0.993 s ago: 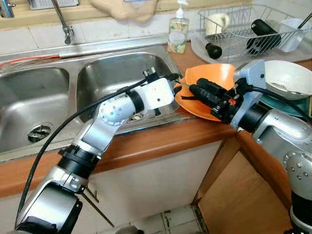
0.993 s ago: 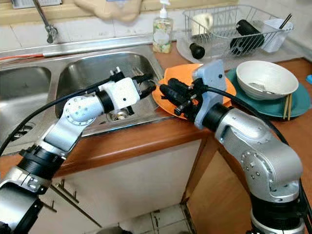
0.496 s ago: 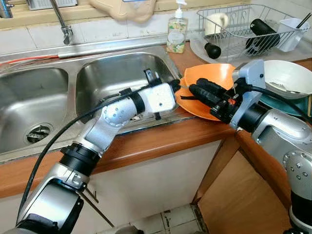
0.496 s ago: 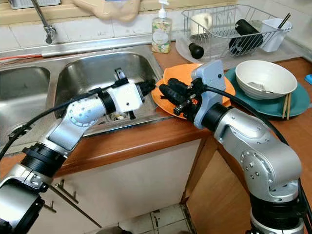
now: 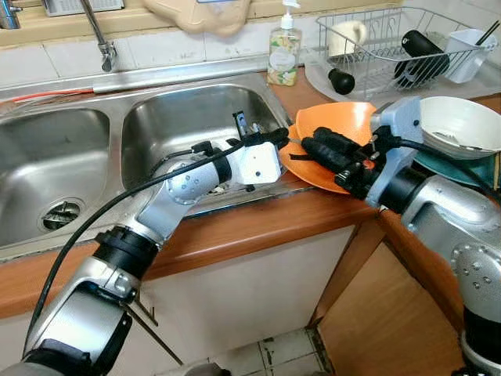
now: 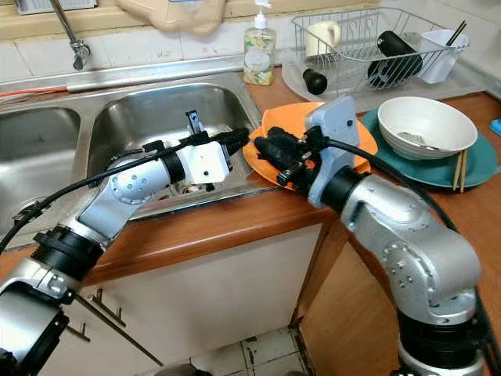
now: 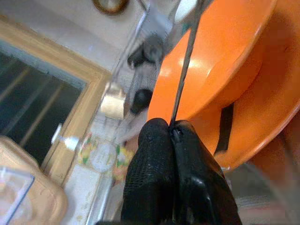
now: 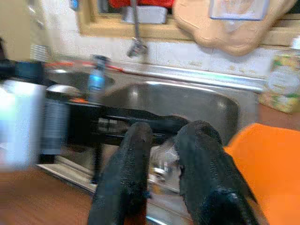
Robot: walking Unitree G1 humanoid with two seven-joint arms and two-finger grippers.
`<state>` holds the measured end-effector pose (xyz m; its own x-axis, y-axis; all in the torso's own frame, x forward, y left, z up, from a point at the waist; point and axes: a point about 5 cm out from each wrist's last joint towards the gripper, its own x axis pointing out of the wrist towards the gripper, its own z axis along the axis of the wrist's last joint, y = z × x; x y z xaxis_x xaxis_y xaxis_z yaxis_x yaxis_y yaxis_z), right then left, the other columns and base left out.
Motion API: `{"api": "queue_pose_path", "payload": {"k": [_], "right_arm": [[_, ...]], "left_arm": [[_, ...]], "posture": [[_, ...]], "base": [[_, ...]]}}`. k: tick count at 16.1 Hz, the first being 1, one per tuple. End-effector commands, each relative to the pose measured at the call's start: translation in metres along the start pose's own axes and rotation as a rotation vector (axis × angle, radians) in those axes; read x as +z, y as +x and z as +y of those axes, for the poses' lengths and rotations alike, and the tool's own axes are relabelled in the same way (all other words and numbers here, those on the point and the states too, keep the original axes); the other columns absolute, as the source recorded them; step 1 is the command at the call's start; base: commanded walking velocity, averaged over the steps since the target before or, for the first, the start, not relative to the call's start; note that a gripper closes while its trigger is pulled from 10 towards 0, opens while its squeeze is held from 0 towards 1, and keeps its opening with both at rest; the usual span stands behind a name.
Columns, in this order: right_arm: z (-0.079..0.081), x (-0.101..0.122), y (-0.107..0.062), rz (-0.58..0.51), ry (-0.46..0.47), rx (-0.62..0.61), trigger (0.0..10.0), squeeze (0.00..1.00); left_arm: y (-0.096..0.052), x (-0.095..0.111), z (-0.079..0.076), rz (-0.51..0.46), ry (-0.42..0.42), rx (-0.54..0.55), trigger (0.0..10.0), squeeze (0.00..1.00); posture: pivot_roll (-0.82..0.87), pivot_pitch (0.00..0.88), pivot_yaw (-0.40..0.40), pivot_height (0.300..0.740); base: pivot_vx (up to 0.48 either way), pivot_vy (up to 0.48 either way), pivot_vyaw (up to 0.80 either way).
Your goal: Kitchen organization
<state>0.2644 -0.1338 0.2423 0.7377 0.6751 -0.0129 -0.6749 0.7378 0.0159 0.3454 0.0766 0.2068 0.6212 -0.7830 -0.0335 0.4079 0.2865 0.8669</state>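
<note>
An orange plate [image 5: 344, 117] lies on the wooden counter just right of the sink, with a black strip on its near side. My left gripper [image 5: 278, 139] reaches across the sink's right rim to the plate's left edge. In the left wrist view its fingers [image 7: 154, 154] are pressed shut on a thin dark stick [image 7: 185, 70] that runs out across the orange plate [image 7: 225, 51]. My right gripper [image 5: 308, 146] lies low over the plate's near left part, pointing at the left gripper. Its fingers [image 8: 136, 154] stand slightly apart with nothing between them.
A steel double sink [image 5: 180, 117] with a faucet [image 5: 100, 35] spans the left. Behind the plate stand a soap bottle [image 5: 283, 51] and a wire dish rack [image 5: 391, 39] with a mug. A white bowl [image 5: 462, 125] on a teal plate [image 6: 477, 168] with chopsticks [image 6: 462, 168] sits at the right.
My left wrist has rolled and its fingers have dropped a little, to the plate's left rim. The right arm has barely shifted.
</note>
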Motion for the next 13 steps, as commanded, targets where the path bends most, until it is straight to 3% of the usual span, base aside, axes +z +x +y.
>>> {"api": "queue_pose_path", "payload": {"k": [1, 2, 6, 10, 11, 12, 13], "right_arm": [[0.003, 0.006, 0.002, -0.011, -0.032, 0.014, 10.0, 1.00], [0.002, 0.006, 0.003, -0.008, -0.040, 0.004, 10.0, 0.00], [0.001, 0.003, 0.001, 0.019, -0.060, -0.001, 10.0, 0.00], [0.012, -0.005, 0.000, 0.086, -0.106, 0.074, 10.0, 0.00], [0.013, -0.007, 0.000, 0.098, -0.115, 0.082, 10.0, 0.00], [0.014, -0.010, 0.000, 0.116, -0.132, 0.086, 10.0, 0.00], [0.014, -0.010, 0.001, 0.121, -0.137, 0.086, 10.0, 0.00]], "left_arm": [[-0.003, -0.008, 0.010, 0.048, 0.044, 0.016, 0.0, 0.00], [-0.004, -0.011, 0.012, 0.064, 0.053, 0.017, 0.0, 0.00], [-0.013, -0.043, 0.018, 0.254, 0.067, 0.012, 0.0, 0.00], [-0.022, -0.080, 0.009, 0.495, 0.007, -0.086, 0.0, 0.00], [-0.024, -0.085, 0.007, 0.531, -0.020, -0.108, 0.9, 0.00], [-0.026, -0.092, 0.002, 0.597, -0.043, -0.158, 9.4, 0.00], [-0.027, -0.095, 0.002, 0.625, -0.072, -0.152, 10.0, 0.00]], "posture": [[-0.06, 0.000, 0.050, 0.740], [-0.06, 0.000, 0.051, 0.740], [-0.06, 0.000, 0.053, 0.740], [-0.07, 0.000, 0.056, 0.740], [-0.07, 0.000, 0.057, 0.740], [-0.07, 0.000, 0.058, 0.740], [-0.07, 0.000, 0.060, 0.740]], "base": [[0.000, 0.000, 0.00], [0.000, 0.000, 0.00], [0.000, 0.000, 0.00], [0.000, 0.000, 0.00], [0.000, 0.000, 0.00], [0.000, 0.000, 0.00], [0.000, 0.000, 0.00]]}}
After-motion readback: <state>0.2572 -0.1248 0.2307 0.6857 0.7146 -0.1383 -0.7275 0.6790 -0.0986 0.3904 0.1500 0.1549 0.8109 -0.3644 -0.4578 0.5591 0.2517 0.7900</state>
